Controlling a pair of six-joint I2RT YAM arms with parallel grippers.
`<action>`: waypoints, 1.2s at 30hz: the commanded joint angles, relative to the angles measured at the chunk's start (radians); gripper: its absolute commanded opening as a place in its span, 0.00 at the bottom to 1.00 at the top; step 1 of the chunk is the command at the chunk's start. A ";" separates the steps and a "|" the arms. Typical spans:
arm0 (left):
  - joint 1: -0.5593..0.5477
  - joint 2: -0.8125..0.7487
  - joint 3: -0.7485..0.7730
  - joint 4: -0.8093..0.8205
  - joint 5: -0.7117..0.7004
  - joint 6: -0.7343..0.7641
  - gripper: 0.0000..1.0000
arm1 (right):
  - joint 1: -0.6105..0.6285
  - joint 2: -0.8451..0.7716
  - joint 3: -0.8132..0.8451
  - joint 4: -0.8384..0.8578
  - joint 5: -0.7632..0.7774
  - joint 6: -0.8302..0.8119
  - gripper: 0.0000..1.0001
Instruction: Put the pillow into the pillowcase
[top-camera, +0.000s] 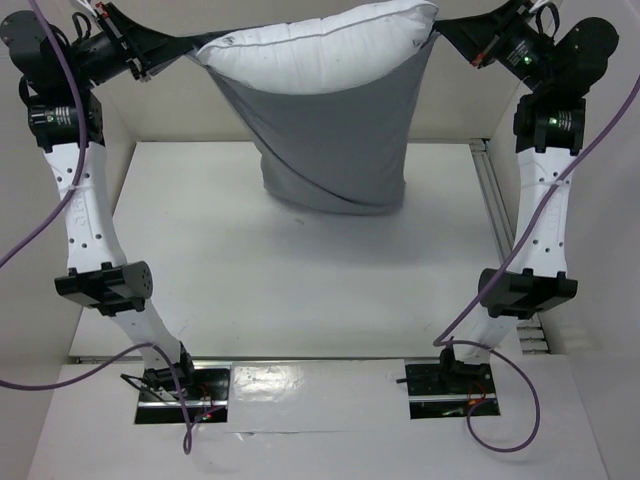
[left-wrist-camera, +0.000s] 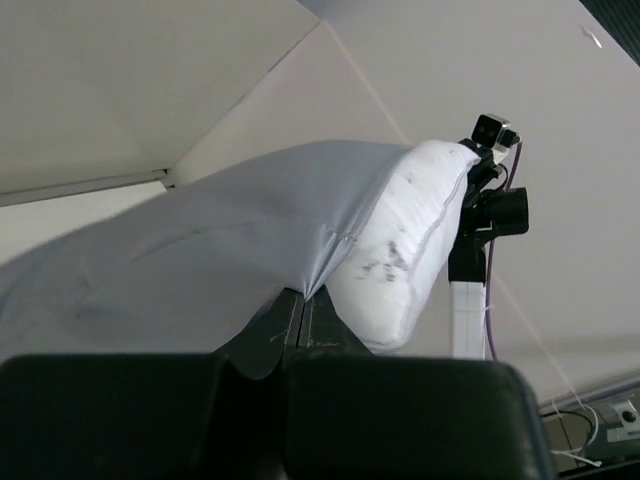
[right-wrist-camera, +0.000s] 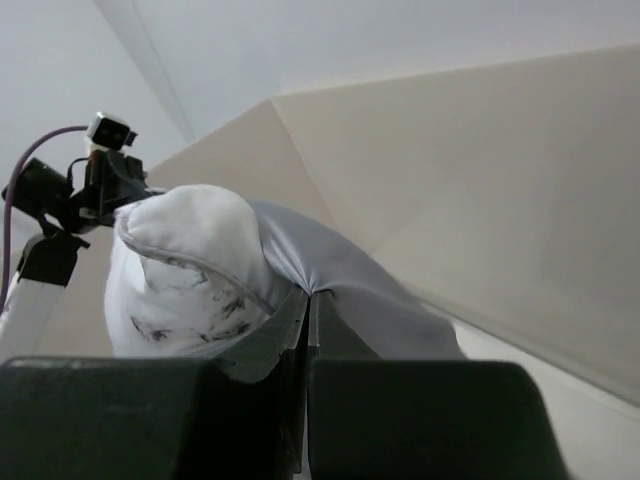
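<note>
Pale walls all round, white counter (top-camera: 300, 290) beneath the pillowcase. Strung up between both arms: grey pillowcase (top-camera: 330, 140), mouth upward, top edge pulled taut corner to corner, closed end sagging down toward the counter, touching or not hard to tell. Sitting inside the pillowcase: pillow (top-camera: 320, 50), mostly covered, with a white band bulging out above the pillowcase's top edge. At the pillowcase's left corner: left end effector (top-camera: 178, 52), clamped tight on grey cloth, fingers together in the wrist view. At the pillowcase's right corner: right end effector (top-camera: 450, 38), likewise pinched on grey cloth just beside the pillow's bulge.

Judged as the settling step, close to done. To finish well:
- Hold both pinches firm, lift a little and jiggle gently to drop the pillow toward the pillowcase's closed end.
- Avoid spreading the corners farther apart, which would likely flatten the mouth and squeeze the pillow back out.
- Raise both corners evenly, or risk tipping the exposed edge over one side.
- Watch for thin cloth creeping out of either pinch.
- Let go only with all white below the pillowcase's top edge.
</note>
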 joint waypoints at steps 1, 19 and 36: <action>0.131 -0.098 0.001 0.235 -0.095 -0.106 0.00 | -0.119 -0.143 -0.023 0.311 0.153 0.049 0.00; 0.283 -0.094 0.083 0.499 -0.113 -0.371 0.00 | -0.274 -0.028 0.173 0.601 0.161 0.365 0.00; 0.317 0.003 0.090 0.527 -0.151 -0.358 0.00 | -0.058 0.274 0.239 0.829 0.377 0.370 0.00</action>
